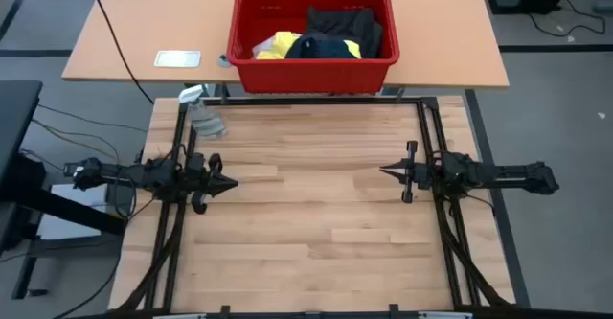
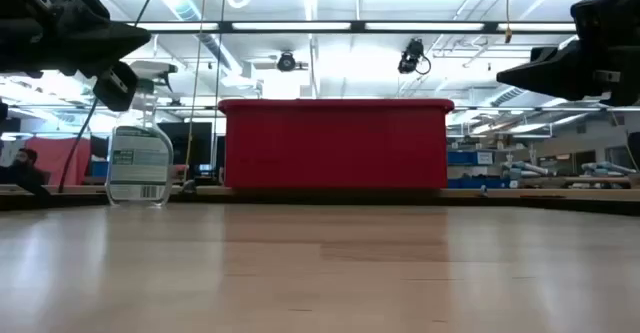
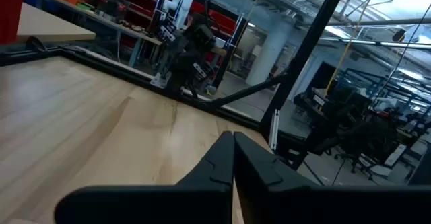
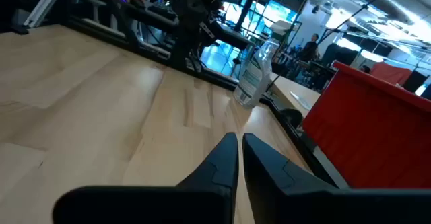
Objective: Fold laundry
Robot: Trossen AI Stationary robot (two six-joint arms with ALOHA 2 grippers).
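Note:
The laundry lies heaped in a red basket on the far table: a yellow shirt, a navy piece and dark grey cloth show. The bright blue piece is hidden. My left gripper hovers shut over the wooden table's left side, pointing right. My right gripper hovers shut over the right side, pointing left. Both hang above the tabletop in the low view, left and right. Their shut fingers show in the left wrist view and the right wrist view.
A clear spray bottle stands at the far left corner of the wooden table, also seen as the bottle in the low view. A black frame borders the table. A small flat white object lies on the far table.

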